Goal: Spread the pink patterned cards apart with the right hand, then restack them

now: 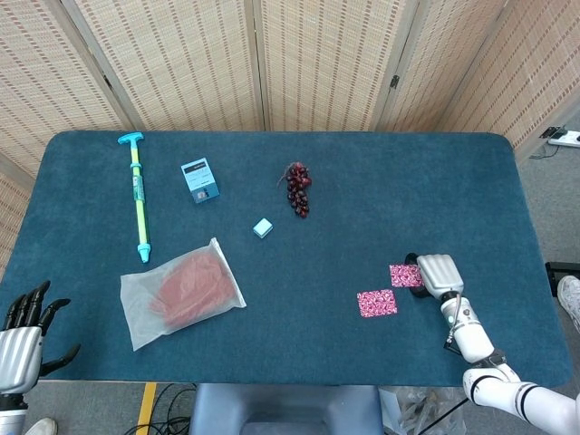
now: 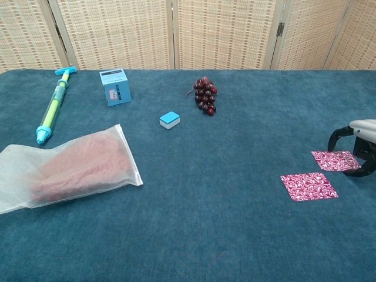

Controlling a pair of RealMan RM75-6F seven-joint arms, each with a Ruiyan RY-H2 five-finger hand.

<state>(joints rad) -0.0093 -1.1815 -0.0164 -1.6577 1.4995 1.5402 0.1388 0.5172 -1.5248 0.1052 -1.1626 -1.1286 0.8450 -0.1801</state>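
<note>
Nearest you, at the table's front left corner, your left hand (image 1: 20,340) waits with fingers spread, holding nothing. Toward the front right, two pink patterned cards lie flat on the blue cloth, apart but near each other: the nearer card (image 2: 308,186) alone, the farther card (image 2: 336,160) with your right hand (image 1: 437,275) arched over its right edge. The fingers (image 2: 335,137) curve down around it; whether they touch it is hard to tell, and nothing looks lifted. Expect the cards to be thin, light and slightly flexible, and hard to pick off soft cloth, so press lightly on the face and slide one onto the other. To the left lies a plastic bag (image 1: 180,294), and farther back a small box (image 1: 199,179) and grapes (image 1: 297,188).
</note>
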